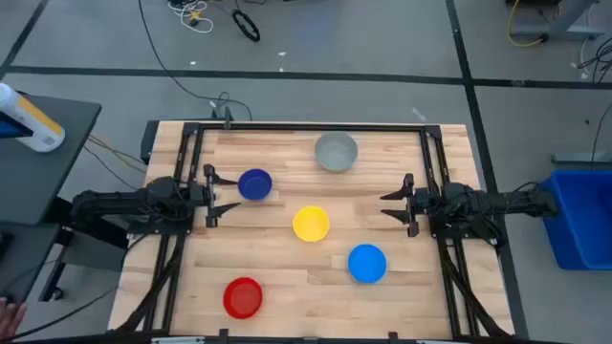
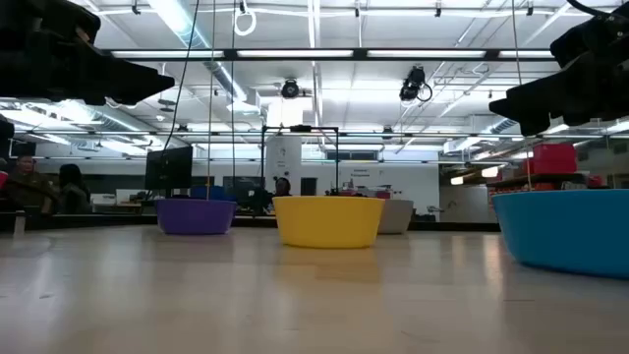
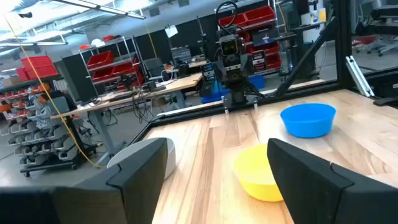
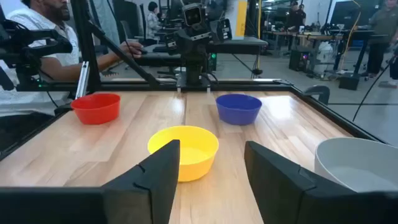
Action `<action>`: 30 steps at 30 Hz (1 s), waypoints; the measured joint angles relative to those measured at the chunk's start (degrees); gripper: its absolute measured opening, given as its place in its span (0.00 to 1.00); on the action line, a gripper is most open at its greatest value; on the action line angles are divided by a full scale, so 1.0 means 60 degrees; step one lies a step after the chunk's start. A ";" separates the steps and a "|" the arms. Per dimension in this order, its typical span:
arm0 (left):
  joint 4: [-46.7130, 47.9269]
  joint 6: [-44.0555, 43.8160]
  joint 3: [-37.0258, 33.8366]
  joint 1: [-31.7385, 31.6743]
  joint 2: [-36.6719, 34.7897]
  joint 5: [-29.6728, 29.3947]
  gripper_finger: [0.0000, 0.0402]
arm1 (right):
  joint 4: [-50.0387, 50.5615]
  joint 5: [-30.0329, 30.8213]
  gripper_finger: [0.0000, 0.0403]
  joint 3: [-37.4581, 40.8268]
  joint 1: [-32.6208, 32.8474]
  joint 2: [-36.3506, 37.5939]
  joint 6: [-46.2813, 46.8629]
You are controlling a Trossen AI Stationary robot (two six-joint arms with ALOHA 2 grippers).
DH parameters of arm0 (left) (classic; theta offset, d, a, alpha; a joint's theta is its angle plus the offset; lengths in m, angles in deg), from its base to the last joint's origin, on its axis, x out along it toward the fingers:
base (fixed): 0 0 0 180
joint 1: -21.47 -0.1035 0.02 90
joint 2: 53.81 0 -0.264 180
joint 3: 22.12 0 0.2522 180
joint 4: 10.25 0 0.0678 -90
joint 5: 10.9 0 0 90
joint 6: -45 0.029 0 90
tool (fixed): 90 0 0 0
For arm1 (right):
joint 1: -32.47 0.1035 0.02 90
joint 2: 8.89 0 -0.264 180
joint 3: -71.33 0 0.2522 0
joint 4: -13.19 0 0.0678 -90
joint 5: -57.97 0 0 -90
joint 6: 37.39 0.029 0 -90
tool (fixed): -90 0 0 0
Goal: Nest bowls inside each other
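Several bowls stand apart, each on its base on the wooden table. The grey bowl [image 1: 336,151] is at the far middle, the dark blue bowl [image 1: 254,184] at the left, the yellow bowl [image 1: 311,224] in the middle, the light blue bowl [image 1: 367,263] at the near right and the red bowl [image 1: 243,297] at the near left. My left gripper [image 1: 222,191] hangs open above the table's left side, just left of the dark blue bowl. My right gripper [image 1: 392,203] hangs open above the right side. Both point toward the table's middle and hold nothing.
A black frame [image 1: 306,127] borders the table along its far, left and right edges. Bare wood lies between the bowls. A blue bin [image 1: 581,215] stands off the table to the right. A person [image 4: 37,25] sits beyond the table's near-left side.
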 joint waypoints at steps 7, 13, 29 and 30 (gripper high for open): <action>-0.0003 0.0000 0.0000 0.0000 0.0000 0.0000 0.71 | 0.0000 -0.0001 0.48 0.0004 -0.0004 0.0000 0.0000; -0.0002 0.0000 0.0000 0.0000 0.0001 0.0000 0.71 | 0.0000 0.0002 0.47 0.0003 -0.0002 0.0000 0.0000; -0.0003 0.0000 0.0000 0.0002 0.0002 0.0000 0.71 | 0.0000 0.0003 0.47 0.0002 -0.0002 0.0000 0.0000; -0.0003 0.0000 0.0000 0.0000 0.0001 0.0000 0.71 | 0.0000 0.0002 0.47 0.0003 -0.0002 0.0000 0.0000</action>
